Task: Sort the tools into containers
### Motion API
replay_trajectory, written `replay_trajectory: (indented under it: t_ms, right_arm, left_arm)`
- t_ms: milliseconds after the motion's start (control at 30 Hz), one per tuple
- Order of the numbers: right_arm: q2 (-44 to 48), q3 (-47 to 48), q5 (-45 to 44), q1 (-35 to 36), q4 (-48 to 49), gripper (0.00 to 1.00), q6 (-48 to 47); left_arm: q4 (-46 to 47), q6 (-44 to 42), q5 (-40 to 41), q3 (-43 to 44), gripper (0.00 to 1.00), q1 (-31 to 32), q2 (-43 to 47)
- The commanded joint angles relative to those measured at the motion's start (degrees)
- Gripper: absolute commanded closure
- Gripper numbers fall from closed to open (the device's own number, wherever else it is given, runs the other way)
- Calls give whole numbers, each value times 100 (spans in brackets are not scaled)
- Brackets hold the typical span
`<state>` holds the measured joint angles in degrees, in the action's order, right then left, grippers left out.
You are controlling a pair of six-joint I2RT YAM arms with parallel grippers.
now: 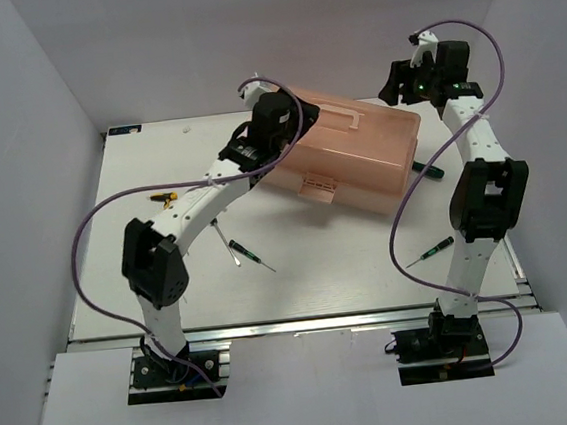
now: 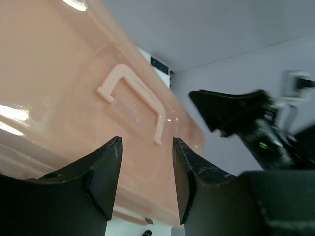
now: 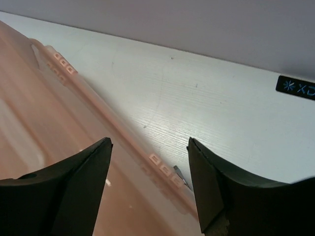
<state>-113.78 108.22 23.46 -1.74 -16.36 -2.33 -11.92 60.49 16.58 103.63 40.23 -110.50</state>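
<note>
The salmon-pink toolbox (image 1: pixel 358 155) lies shut mid-table, with its lid handle (image 2: pixel 133 101) on top and its latch facing the front. My left gripper (image 1: pixel 290 121) hovers over its left end, open and empty (image 2: pixel 146 167). My right gripper (image 1: pixel 397 86) hovers over its back right corner, open and empty (image 3: pixel 147 162), above the hinge edge (image 3: pixel 162 169). Loose on the table are a yellow-orange-handled screwdriver (image 1: pixel 165 198), a dark green one (image 1: pixel 250 255), another green one (image 1: pixel 435 250), and one against the box's right side (image 1: pixel 428 168).
White walls close in the table (image 1: pixel 320 279) on the left, back and right. A thin metal shaft (image 1: pixel 224 236) lies under my left arm. My right arm (image 2: pixel 246 118) shows in the left wrist view. A dark label (image 3: pixel 295 87) sits at the table's back edge.
</note>
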Motion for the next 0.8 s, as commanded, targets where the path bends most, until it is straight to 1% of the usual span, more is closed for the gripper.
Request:
replay_trajectory:
  t_ms: [0,100,167,233,333,400,500,600,667,700,767]
  right_arm:
    - [-144,577,1009,-151,-429,29,-232]
    - [-259,647,1589,-160,-788,28,-443]
    - [-294,612,1924,-160,-965,28,-514]
    - [-286,490,2388,-178,-1228,30,-663]
    - [-215,314,2829,-178,-1589,34,-891]
    - [-145,103,2874,-169,-1721,37,-945]
    - [-118,-99,2857,-160,-2142,40,-1146]
    - [-13,-424,2927,-143,-2564,43,-1331]
    - [215,-687,2875,-99,-2688,44,-1402]
    - [329,-1028,2848,-73,-2671,44,-1411]
    - [733,-1425,2717,33,-2418,45,-1175]
  left_arm:
    - [216,-564,127,-586,44,11,1046]
    - [383,-713,65,-1176,42,3,1557]
    - [384,-749,56,-1380,40,11,1872]
    - [392,-819,12,-1669,39,11,2058]
    - [384,-916,-14,-2003,38,11,2365]
    - [384,-925,-32,-2136,38,11,2497]
    - [463,-925,-163,-2277,38,11,2524]
    - [621,-916,-400,-2181,38,11,2358]
    - [674,-907,-523,-1945,38,11,2112]
    - [674,-881,-663,-1857,38,11,2007]
    - [700,-855,-796,-1672,38,11,1726]
